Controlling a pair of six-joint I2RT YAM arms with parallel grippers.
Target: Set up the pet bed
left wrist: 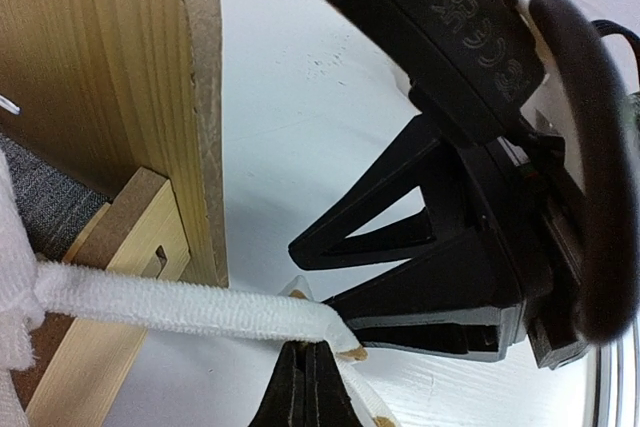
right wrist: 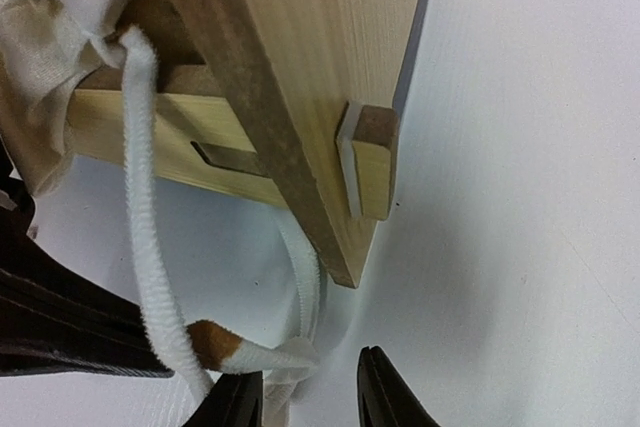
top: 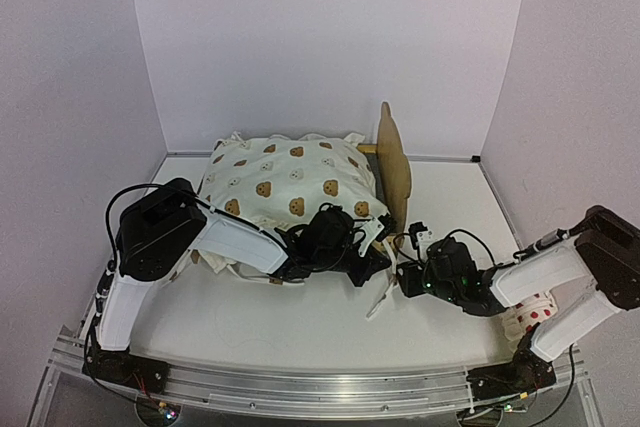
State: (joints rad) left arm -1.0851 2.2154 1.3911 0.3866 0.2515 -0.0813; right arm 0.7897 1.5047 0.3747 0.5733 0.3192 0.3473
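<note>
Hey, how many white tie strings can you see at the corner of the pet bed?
2. The long tie runs from the cushion to the shut left gripper; the short tie loops at the pet bed corner, by the right gripper. Others may be hidden.

- white table (top: 300, 327) carries everything here.
- pet bed (top: 395, 162) stands on it, its near corner just ahead of the left gripper (left wrist: 305, 387) and right gripper (right wrist: 305, 397).
- a white tie cord (top: 382, 299) trails on the tabletop beside the right gripper's fingertips.
- a red-dotted pillow (top: 538, 315) lies well behind the right gripper, near that arm's base.
</note>
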